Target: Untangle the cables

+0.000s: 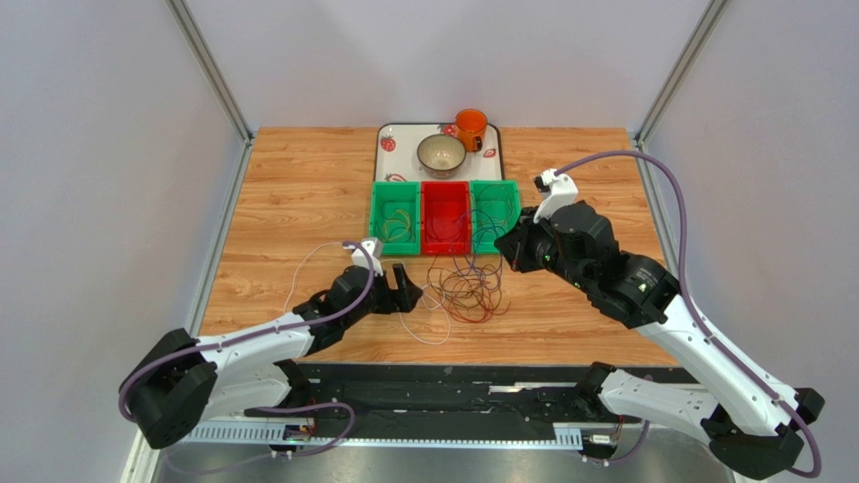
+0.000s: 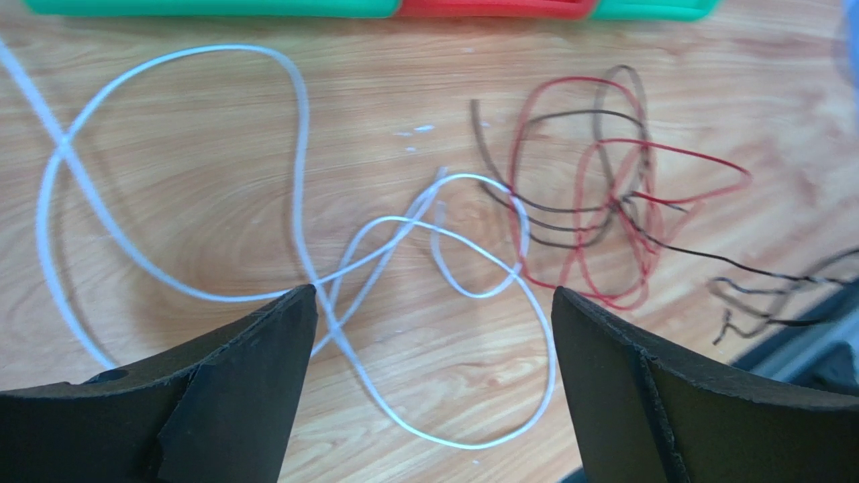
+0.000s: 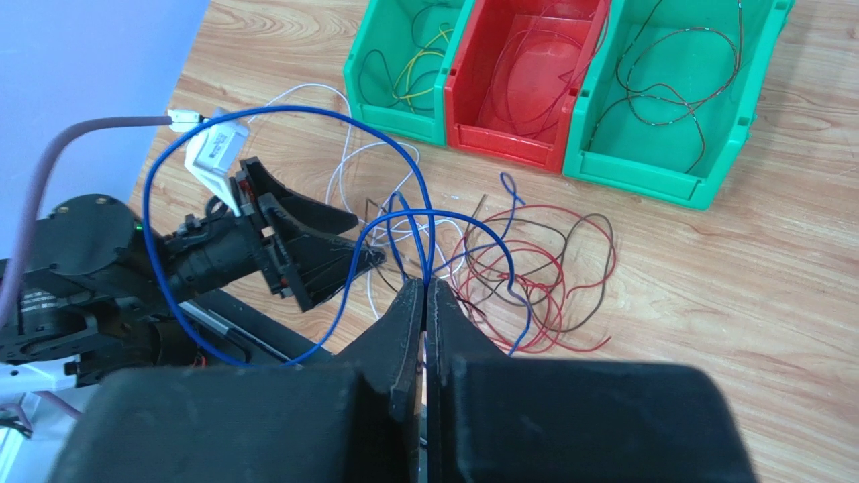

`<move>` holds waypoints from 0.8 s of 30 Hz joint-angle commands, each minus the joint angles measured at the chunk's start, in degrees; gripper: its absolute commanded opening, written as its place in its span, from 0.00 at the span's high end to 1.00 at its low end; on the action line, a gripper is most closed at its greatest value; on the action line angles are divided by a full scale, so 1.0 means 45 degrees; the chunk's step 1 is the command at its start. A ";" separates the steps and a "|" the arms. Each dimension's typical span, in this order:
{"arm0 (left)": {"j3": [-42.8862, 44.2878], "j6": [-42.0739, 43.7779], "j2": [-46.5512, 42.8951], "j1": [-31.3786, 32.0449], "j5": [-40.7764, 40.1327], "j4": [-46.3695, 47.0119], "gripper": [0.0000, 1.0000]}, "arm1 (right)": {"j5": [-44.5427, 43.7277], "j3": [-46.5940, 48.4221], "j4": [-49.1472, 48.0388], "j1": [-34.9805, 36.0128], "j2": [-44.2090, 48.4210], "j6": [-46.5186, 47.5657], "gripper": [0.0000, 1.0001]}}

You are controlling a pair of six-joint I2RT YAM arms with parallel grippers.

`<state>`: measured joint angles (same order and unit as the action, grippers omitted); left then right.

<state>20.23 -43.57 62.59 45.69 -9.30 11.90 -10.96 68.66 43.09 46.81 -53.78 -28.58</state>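
Our left end effector [image 2: 434, 312] stood wide astride the white cable [image 2: 297, 151]; our right end effector [image 3: 425, 292] pinched the blue cable [image 3: 427, 242] — to lift it clear, we judged.

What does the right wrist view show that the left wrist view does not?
Right wrist only: the blue cable pinched in the shut right gripper, and wires inside the red bin. Left wrist only: the white cable's wide outer loop, seen past the open left gripper. Both: the white cable, red cable and dark cable on the table.
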 commanded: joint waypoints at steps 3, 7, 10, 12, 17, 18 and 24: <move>-0.0120 0.1147 -0.0607 0.0061 0.1969 0.3115 0.06 | -0.0025 -0.0180 -0.0845 0.0028 0.0134 0.0862 1.00; -0.0666 0.1302 -0.1738 0.0042 0.2240 0.4092 0.07 | -0.0279 -0.0122 -0.0689 -0.0011 0.0096 0.1038 1.00; -0.0531 0.1849 -0.2442 0.0042 0.2670 0.3957 0.05 | -0.0143 -0.0180 -0.0611 0.0009 0.0056 0.1097 1.00; -0.0277 0.2299 -0.2347 0.0022 0.3467 0.3996 0.07 | -0.0181 -0.0239 -0.0630 0.0009 0.0037 0.1174 1.00; 0.0308 0.2631 -0.1159 0.0022 0.4663 0.4639 0.18 | -0.0181 -0.0220 -0.0766 0.0009 -0.0022 0.1214 1.00; 0.0387 0.2671 -0.0961 0.0022 0.4993 0.4698 0.20 | -0.0143 -0.0200 -0.0767 0.0009 -0.0022 0.1233 1.00; 0.1129 0.3237 0.0797 0.0022 0.6284 0.5051 0.25 | -0.0006 -0.0161 -0.0825 0.0009 -0.0100 0.1214 1.00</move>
<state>21.65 -32.34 62.61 45.71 13.10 30.26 -11.35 67.75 42.33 46.81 -54.15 -24.03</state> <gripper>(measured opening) 0.759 0.008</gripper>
